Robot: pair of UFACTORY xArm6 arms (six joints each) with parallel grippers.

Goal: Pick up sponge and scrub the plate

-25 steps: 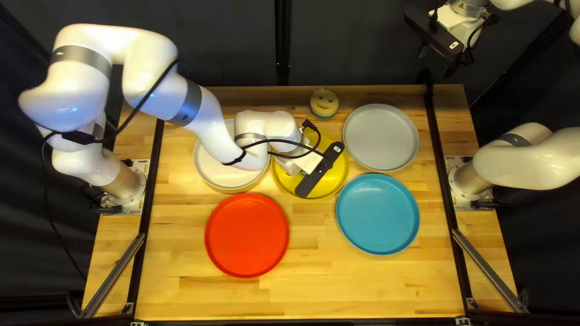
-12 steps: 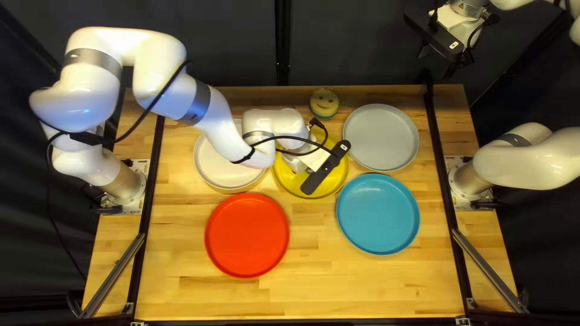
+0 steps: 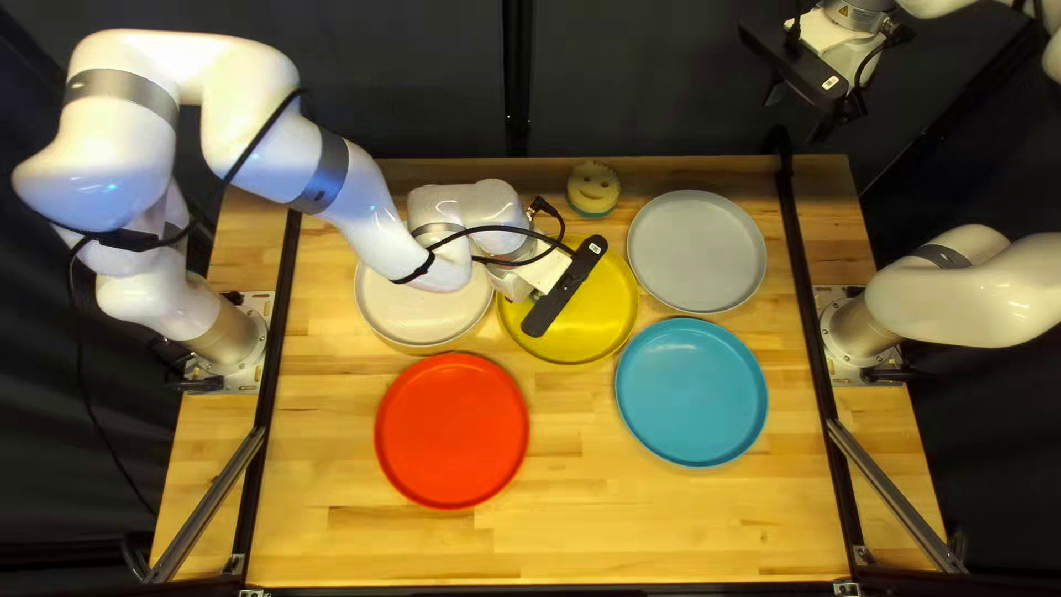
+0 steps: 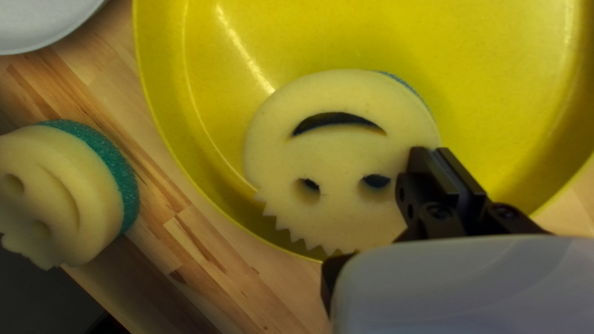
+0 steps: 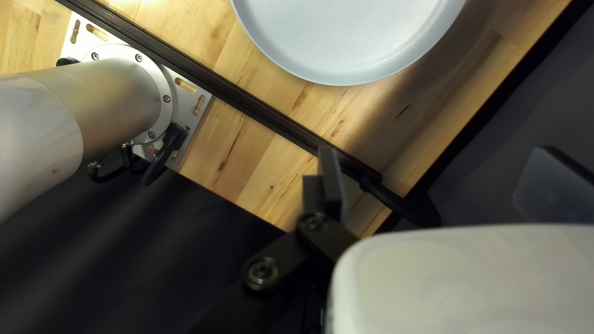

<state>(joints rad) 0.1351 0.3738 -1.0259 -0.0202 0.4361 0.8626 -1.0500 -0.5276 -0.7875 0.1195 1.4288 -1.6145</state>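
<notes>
L tool (image 3: 542,272) clenched, fingers together over edge of sponge (image 4: 340,154); can't tell if any foam's nipped btwn them. Sponge is inside yellow plate (image 3: 597,321), smiley side up, jagged edge nr rim. 2nd sponge (image 3: 594,188) on table (image 3: 575,531) just beside plate. R tool (image 3: 798,115) released, fingers apart, up past table's far edge, nr gray plate (image 3: 696,252) in R wrist view

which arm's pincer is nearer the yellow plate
Left. The left pincer is over the yellow plate, by the sponge in it; the right pincer is raised beyond the grey plate, near the dark curtain.
</notes>
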